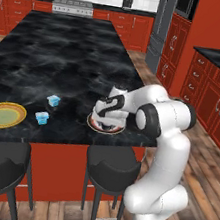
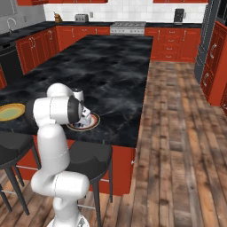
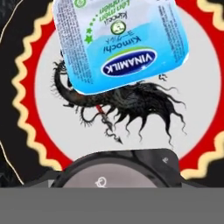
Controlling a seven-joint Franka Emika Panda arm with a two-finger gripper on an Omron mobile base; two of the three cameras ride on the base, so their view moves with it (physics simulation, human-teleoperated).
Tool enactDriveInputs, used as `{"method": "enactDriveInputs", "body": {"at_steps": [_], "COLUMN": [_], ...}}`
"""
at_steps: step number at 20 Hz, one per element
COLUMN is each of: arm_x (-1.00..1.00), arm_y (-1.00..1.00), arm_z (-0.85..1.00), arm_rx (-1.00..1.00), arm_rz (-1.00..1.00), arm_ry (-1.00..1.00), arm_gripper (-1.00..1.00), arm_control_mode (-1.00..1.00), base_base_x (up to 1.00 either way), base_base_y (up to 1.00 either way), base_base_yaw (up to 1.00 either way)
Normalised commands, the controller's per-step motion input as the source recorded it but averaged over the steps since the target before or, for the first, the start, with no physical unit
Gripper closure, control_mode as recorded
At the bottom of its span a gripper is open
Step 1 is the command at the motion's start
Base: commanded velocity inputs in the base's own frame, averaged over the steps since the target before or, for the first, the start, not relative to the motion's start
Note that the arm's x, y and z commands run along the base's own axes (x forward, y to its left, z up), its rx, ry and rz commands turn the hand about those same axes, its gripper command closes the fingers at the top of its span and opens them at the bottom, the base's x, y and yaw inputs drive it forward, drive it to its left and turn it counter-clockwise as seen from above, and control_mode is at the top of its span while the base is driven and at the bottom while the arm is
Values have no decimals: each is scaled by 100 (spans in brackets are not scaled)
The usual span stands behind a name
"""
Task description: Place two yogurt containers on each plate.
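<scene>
— Where's the gripper (image 1: 109,118)?

— Low over the red-rimmed plate (image 3: 39,127) at the near edge of the black counter (image 1: 65,54). Whether its jaws grip anything, I cannot tell.

— And the yogurt?

— One tub (image 3: 120,43) lies on that red-rimmed plate, label up. Two more tubs, (image 1: 53,100) and (image 1: 41,118), stand on the counter left of that plate. The yellow plate (image 1: 2,115) sits further left still.
</scene>
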Motion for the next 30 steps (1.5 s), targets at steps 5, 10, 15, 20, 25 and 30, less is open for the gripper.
{"method": "enactDriveInputs", "body": {"at_steps": [5,10,15,20,25,30], "arm_x": [0,0,-5,-40,-47,-31], "arm_y": [0,-2,-3,-1,5,32], "arm_z": [-18,0,33,60,79,40], "arm_rx": [0,0,0,0,0,5], "arm_rz": [-7,-6,-7,-3,0,1], "arm_ry": [0,-1,-4,-11,-4,0], "arm_gripper": [-100,-100,-100,-100,-100,-100], "arm_control_mode": [-100,-100,-100,-100,-100,-100], "base_base_x": [0,0,0,0,0,0], "base_base_y": [0,0,0,0,0,0], "base_base_yaw": [0,0,0,0,0,0]}}
